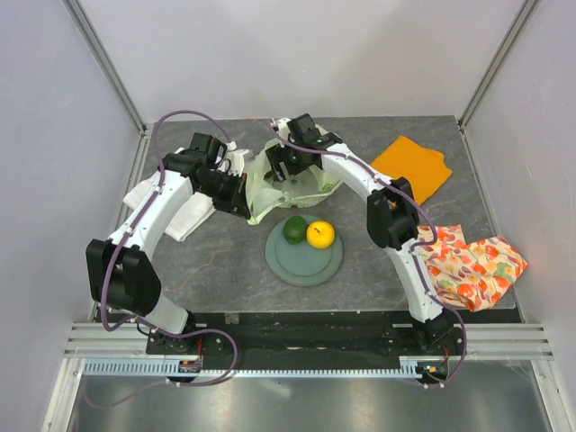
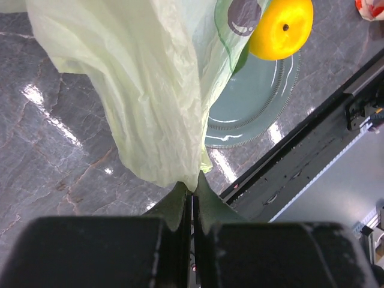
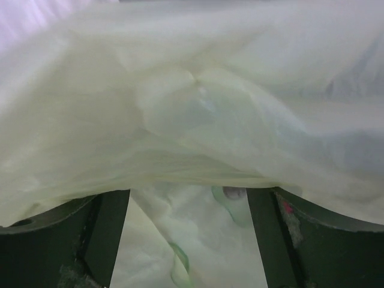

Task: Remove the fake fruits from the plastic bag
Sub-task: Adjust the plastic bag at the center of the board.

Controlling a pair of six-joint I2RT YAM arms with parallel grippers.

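On the plastic bag [image 2: 150,90] we see a dark round print and a thin green curve, but no letters we can read. The bag lies crumpled toward the far side of the table [image 1: 216,261], just behind the grey-green plate [image 1: 306,265], and we cannot make out its contents through the film. On the plate sit a green fruit [image 1: 294,229] and a yellow-orange citrus [image 1: 320,235], touching each other. The left gripper [image 2: 193,193] is pressed together, pinching a corner of the bag's film. The right gripper [image 3: 189,207] stands spread wide, bag film draped across its fingers [image 3: 66,240].
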